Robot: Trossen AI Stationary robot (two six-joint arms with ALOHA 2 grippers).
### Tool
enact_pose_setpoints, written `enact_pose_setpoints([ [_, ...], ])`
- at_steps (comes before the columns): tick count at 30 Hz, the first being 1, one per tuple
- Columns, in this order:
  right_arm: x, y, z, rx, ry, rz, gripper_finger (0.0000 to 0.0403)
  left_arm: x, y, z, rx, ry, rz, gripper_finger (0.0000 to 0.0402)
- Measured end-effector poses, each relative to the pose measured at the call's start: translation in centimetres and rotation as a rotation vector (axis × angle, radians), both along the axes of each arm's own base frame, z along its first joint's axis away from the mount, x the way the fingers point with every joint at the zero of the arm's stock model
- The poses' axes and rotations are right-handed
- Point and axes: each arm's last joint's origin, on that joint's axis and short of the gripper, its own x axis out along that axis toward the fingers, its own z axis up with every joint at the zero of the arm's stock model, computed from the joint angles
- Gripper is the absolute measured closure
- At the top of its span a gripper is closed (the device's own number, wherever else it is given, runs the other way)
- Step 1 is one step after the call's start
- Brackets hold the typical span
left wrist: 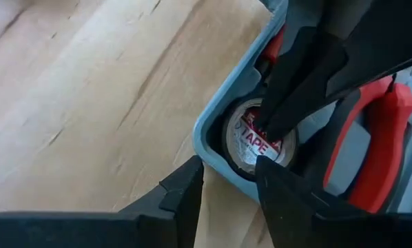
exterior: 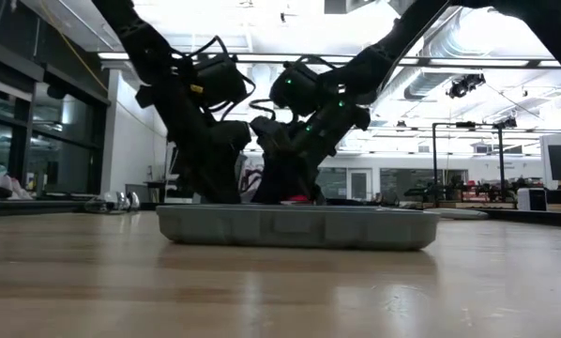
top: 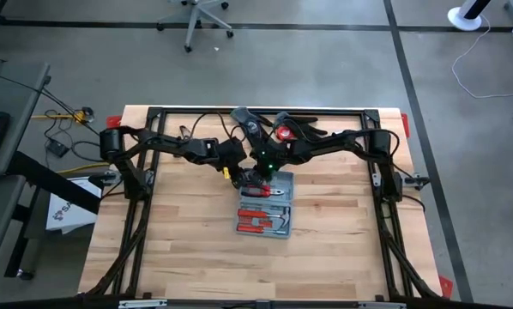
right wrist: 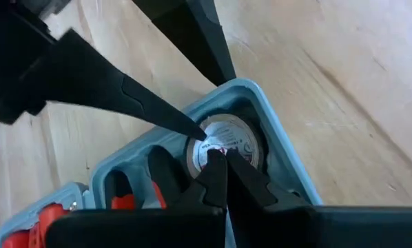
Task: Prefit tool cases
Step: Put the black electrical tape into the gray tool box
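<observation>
The grey-blue tool case (top: 265, 206) lies open and flat on the wooden table, with red-handled tools (top: 256, 219) in its moulded tray. A tape roll (left wrist: 258, 138) sits in a round recess at the case's far left corner. My left gripper (left wrist: 227, 172) is open astride that corner's wall (left wrist: 206, 138), one finger outside the case and one inside. My right gripper (right wrist: 216, 160) is shut, its tips on the roll. In the high view both grippers meet over that corner, the left (top: 239, 172) and the right (top: 258, 176). My left gripper slants down from the table's left; its inner fingertip (right wrist: 200, 136) rests on the tape roll's rim (right wrist: 207, 127). Its outer finger stands beside the corner wall, and I cannot tell whether it touches. My right gripper presses its shut fingertips (right wrist: 218, 155) on the tape roll's top face (right wrist: 235, 141), slanting down from the far right. The roll lies flat in its recess.
Black gloves (top: 304, 129) and a red item (top: 284, 133) lie near the table's far edge behind the arms. Red-handled pliers (left wrist: 385, 138) lie in the tray next to the roll. Bare wood (top: 171, 232) spreads left, right and in front of the case.
</observation>
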Motion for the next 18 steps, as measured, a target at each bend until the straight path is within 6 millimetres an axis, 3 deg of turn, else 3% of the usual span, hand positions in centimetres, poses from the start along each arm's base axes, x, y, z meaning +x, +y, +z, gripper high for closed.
enact_pose_setpoints([
  [7,-0.3,-0.1,0.9,0.000,-0.008,-0.003,0.0403,0.1,0.0,0.1,-0.006,-0.012,-0.002,0.0276],
  [12,-0.6,-0.1,3.4,-0.016,-0.060,0.000,0.0403,0.2,-0.1,0.4,-0.027,-0.018,-0.016,0.0276],
  [18,-1.4,0.0,5.6,-0.054,-0.067,-0.003,0.0403,0.3,0.1,2.5,0.001,-0.076,-0.012,0.0276],
])
